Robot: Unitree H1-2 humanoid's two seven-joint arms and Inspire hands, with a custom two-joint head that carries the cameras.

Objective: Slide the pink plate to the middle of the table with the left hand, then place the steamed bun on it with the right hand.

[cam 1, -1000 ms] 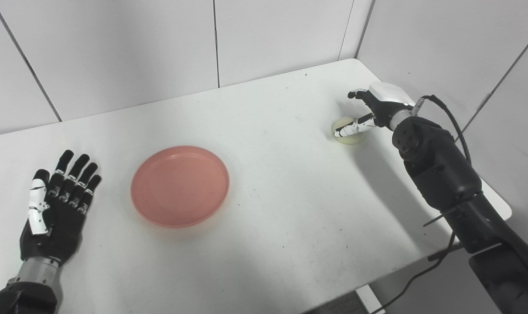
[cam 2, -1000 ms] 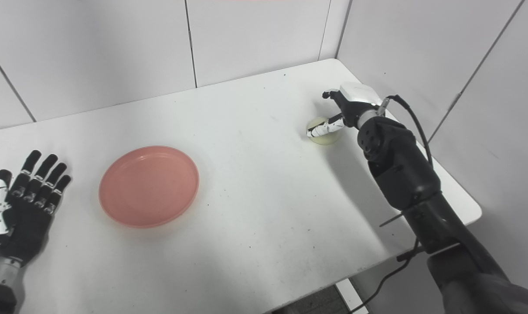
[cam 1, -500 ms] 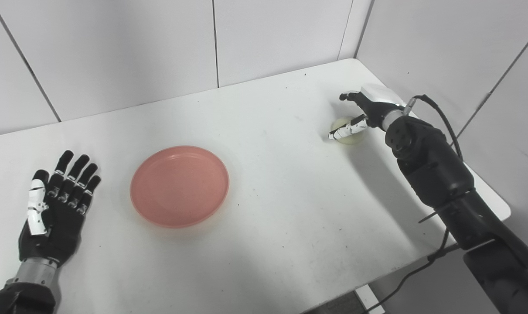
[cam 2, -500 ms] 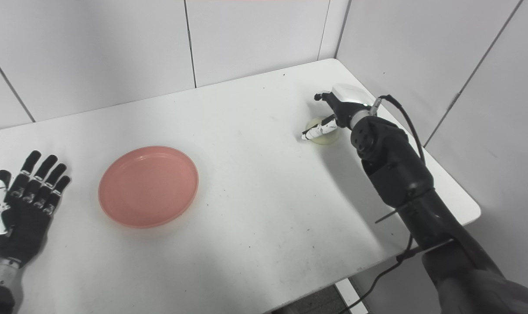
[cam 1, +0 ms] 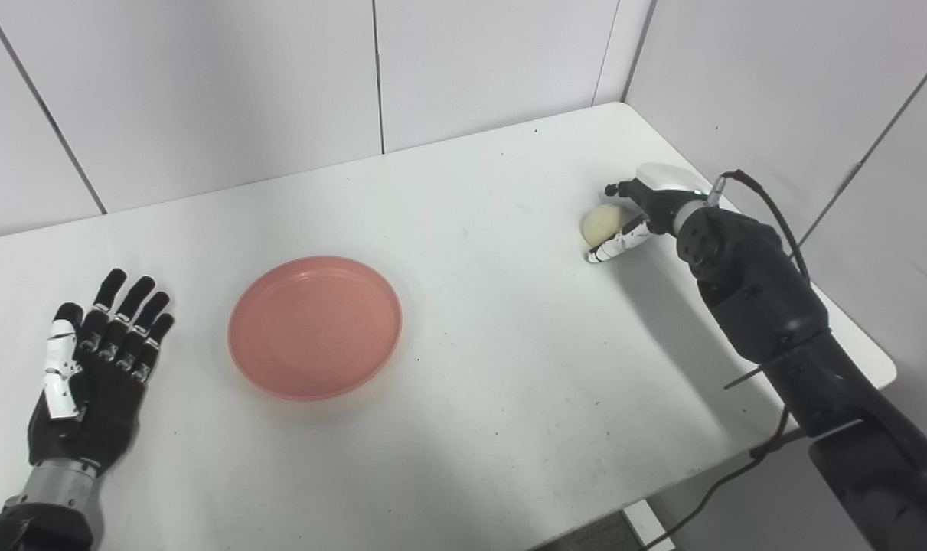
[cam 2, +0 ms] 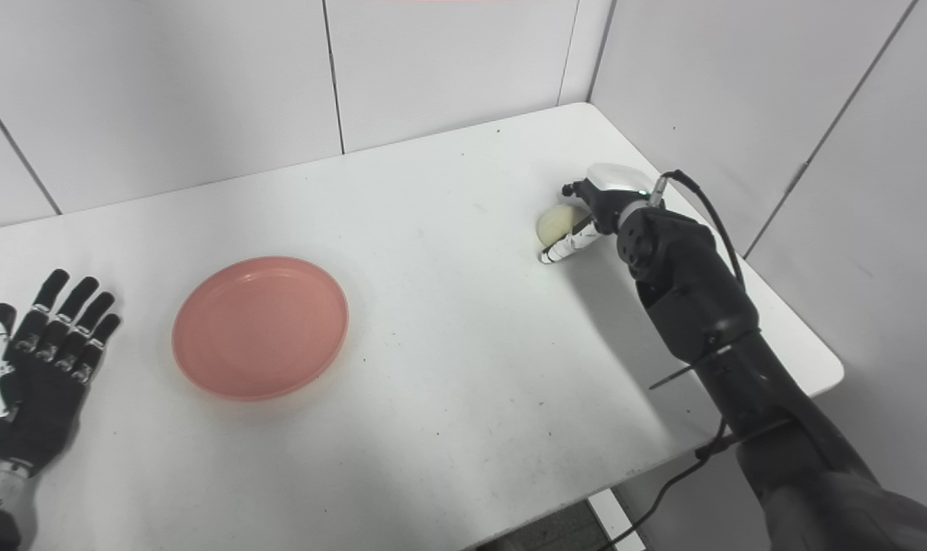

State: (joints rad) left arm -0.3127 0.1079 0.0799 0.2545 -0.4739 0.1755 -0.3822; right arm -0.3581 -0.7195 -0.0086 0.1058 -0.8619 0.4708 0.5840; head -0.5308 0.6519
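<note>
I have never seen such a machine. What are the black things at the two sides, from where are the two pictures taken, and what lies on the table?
They are the two hands of a humanoid robot. Both pictures come from cameras side by side on its head, looking down at one white table. The left hand lies open, palm up, holding nothing. Beside it sits an empty pink plate. Far right, the right hand has its fingers around a pale steamed bun. I cannot tell whether the bun has left the table.

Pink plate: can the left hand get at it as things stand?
Probably yes. The left hand lies open and flat on the white table just beside the round pink plate, with only bare tabletop between them.
</note>
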